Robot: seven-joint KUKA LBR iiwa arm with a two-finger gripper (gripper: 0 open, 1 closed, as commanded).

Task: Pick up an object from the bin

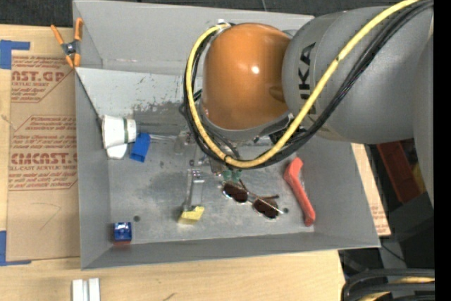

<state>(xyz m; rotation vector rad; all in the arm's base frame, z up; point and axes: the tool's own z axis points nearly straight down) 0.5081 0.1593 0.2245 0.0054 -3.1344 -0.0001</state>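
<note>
My gripper [199, 171] shows just below the orange wrist cover, low over the middle of the bin floor. A small yellow block [191, 215] lies directly in front of it, at the end of a slim grey metal piece; whether that piece belongs to the block or to the gripper I cannot tell. A pair of brown-lensed sunglasses [251, 199] lies just to the right of the gripper. Further right, a red-orange handled tool [301, 191] rests against the bin's right slope.
A white cup-like thing with a green rim [117, 134] and a blue piece [141, 146] sit by the left wall. A small blue cube [122, 231] lies in the front left corner. The arm and its yellow cables cover the bin's back right.
</note>
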